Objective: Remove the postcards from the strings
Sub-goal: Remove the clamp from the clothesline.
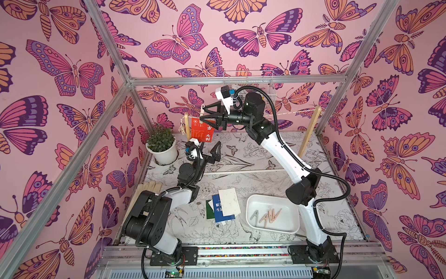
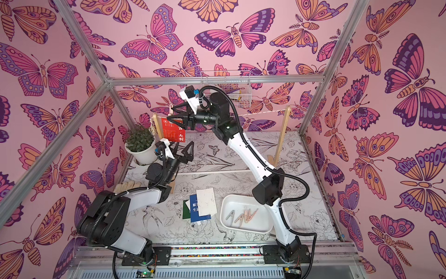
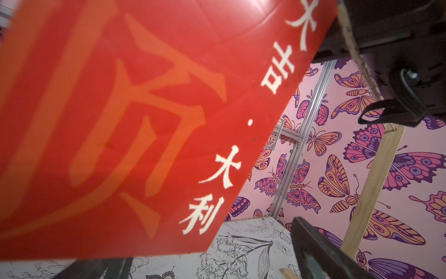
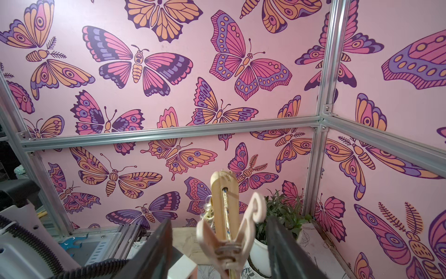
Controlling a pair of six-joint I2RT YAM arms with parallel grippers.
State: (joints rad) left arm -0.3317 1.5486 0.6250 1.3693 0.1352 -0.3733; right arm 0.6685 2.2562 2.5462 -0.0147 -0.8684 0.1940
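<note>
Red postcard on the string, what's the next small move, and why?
Probably close the right gripper on the peg: its jaws flank it with gaps, the peg pins the red postcard to the string, and the open left gripper sits at the card's lower edge.

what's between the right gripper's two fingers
The pale clothespeg clipped on the string sits between the fingers of the right gripper, clearest in the right wrist view.

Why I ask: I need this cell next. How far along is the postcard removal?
Done: postcards stacked on the table, pegs in the tray. In hand: right pincer brackets the peg on the red postcard, left pincer open below. Left: freeing that last card from the string.
</note>
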